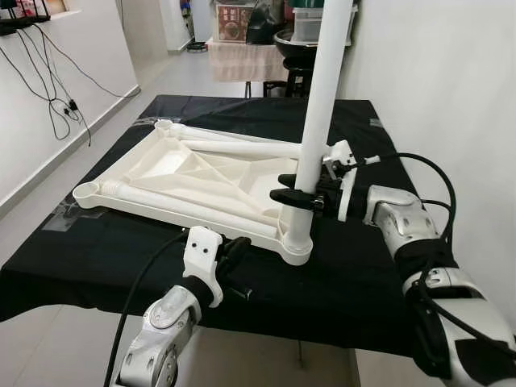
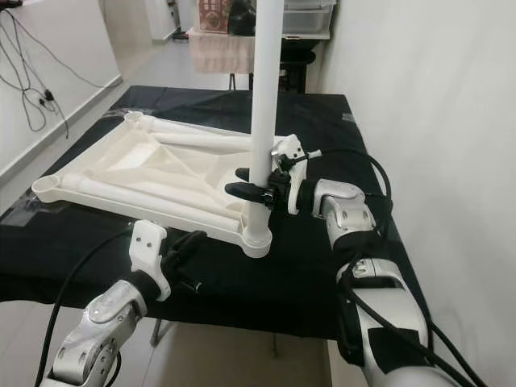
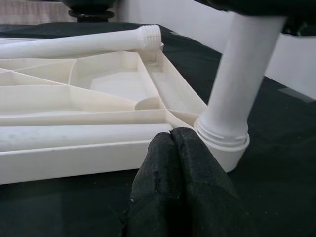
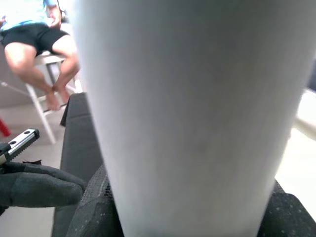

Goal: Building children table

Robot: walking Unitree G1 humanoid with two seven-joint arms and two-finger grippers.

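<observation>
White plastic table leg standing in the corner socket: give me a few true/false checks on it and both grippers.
1. The right gripper is shut on the upright white plastic table leg. True.
2. That leg stands in a corner socket of the overturned white plastic tabletop. True.
3. The left gripper holds a second leg. False: it is shut on nothing, by the tabletop's near edge.
4. All legs are upright. False: three other white legs lie on the tabletop.
5. The cloth-covered table is red. False: black.

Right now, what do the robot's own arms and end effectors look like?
Both arms are jointed silver metal with black cables looping along them. The left end effector and right end effector each have two long black fingers on a white plastic bracket.
</observation>
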